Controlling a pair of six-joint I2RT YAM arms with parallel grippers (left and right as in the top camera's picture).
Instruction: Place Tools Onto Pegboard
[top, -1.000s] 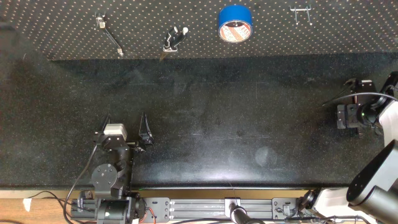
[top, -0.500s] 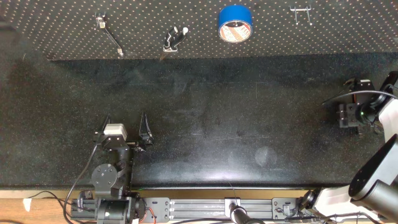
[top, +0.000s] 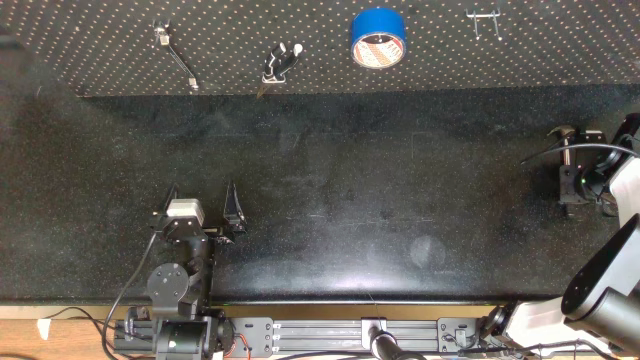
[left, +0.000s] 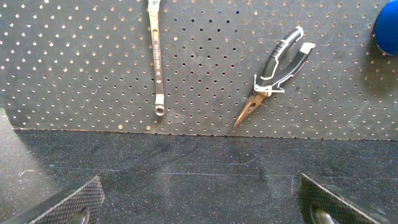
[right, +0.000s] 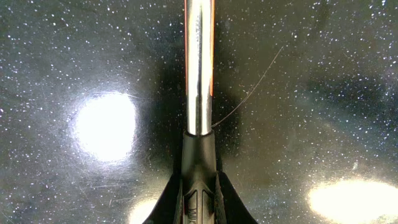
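A hammer with a chrome shaft (right: 199, 62) and a black rubber grip (right: 199, 177) is held just above the dark table, and my right gripper (right: 199, 205) is shut on that grip. From above, the hammer (top: 566, 140) sits at the table's far right with its head toward the pegboard (top: 90, 40), the right gripper (top: 578, 188) behind it. On the pegboard hang a wrench (top: 176, 57), pliers (top: 279, 65) and a blue tape roll (top: 378, 38). My left gripper (top: 200, 192) rests open near the front left, facing the wrench (left: 155, 56) and pliers (left: 277, 68).
A bare metal hook (top: 485, 22) sticks out of the pegboard to the right of the tape. The black table (top: 380, 200) stretches wide between the two arms. The tape's edge (left: 388, 22) also appears in the left wrist view.
The right gripper has barely moved. The left arm has not moved.
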